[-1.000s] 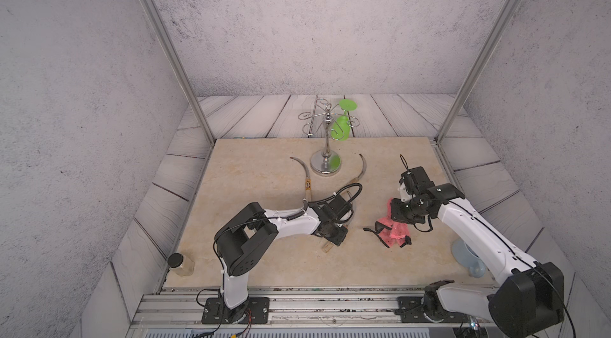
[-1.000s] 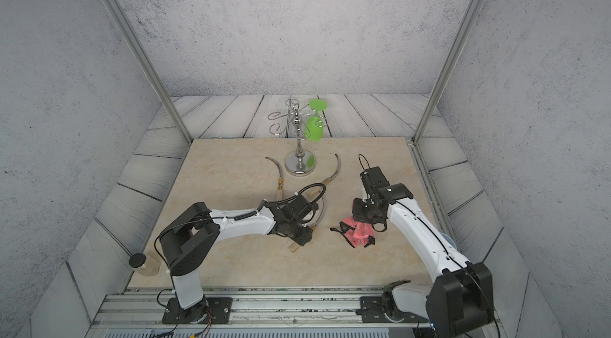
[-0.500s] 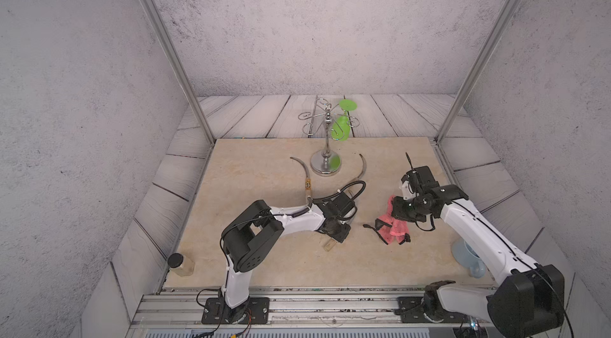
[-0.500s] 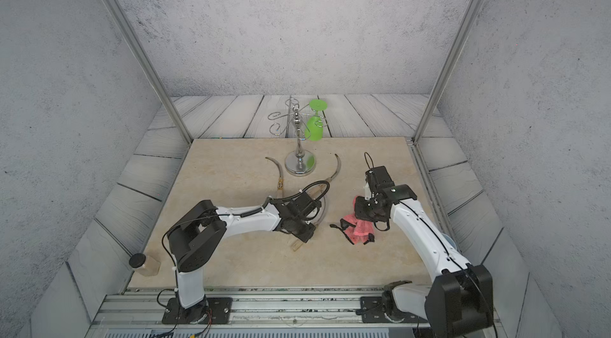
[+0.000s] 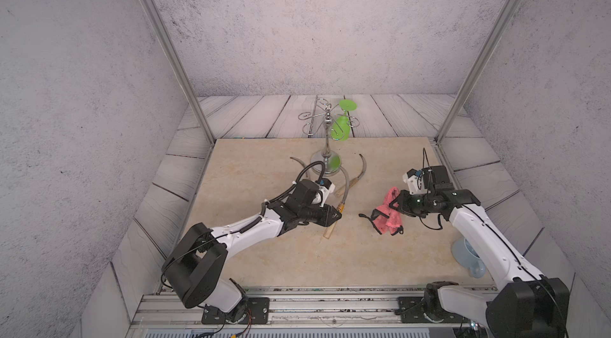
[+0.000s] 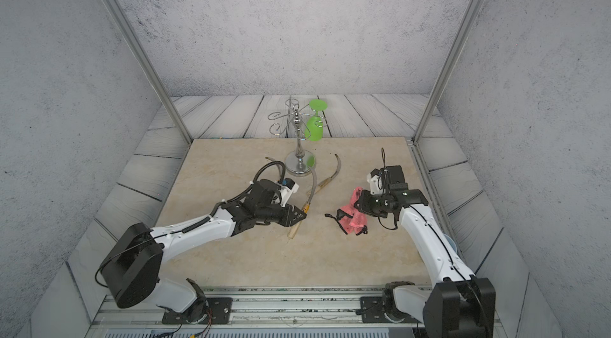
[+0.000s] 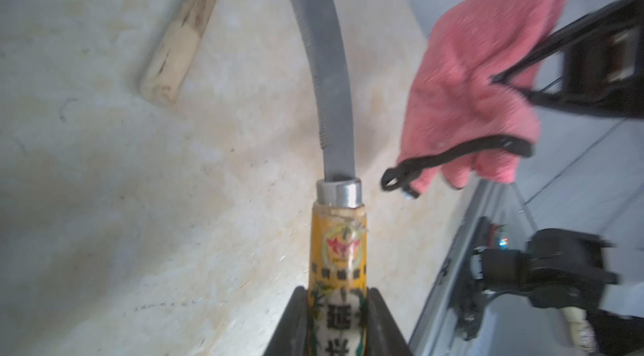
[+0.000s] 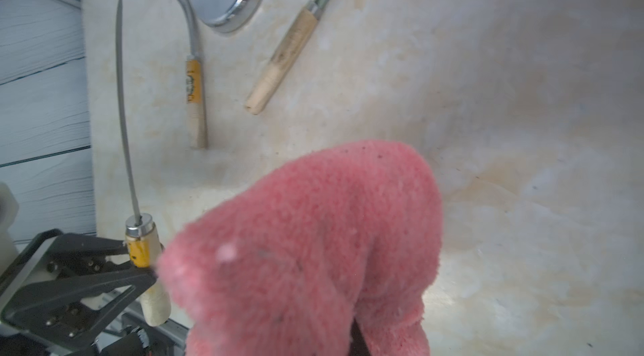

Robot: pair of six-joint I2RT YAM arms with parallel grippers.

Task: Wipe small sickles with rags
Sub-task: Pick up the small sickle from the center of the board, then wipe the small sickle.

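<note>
My left gripper (image 5: 334, 215) (image 7: 337, 296) is shut on the yellow-labelled wooden handle of one small sickle (image 5: 340, 207) (image 7: 337, 249). Its grey blade (image 7: 331, 58) curves away toward the stand. My right gripper (image 5: 398, 204) is shut on the pink rag (image 5: 386, 212) (image 8: 313, 249), and the rag's black strap (image 7: 453, 155) dangles. The rag hides the right fingers in the right wrist view. A second labelled sickle (image 8: 193, 86) lies left of the stand base. A plain-handled sickle (image 5: 355, 177) (image 8: 278, 58) lies to the right of the base.
A chrome wire-armed stand (image 5: 325, 154) rises at the back middle of the beige mat (image 5: 251, 161), with a green goblet (image 5: 342, 124) hanging on it. A pale blue mug (image 5: 468, 257) sits on the mat near its front right corner under the right arm. Metal frame posts rise at both back corners.
My left gripper has closed on the labelled sickle's handle. My right gripper has carried the rag a little away from the front edge.
</note>
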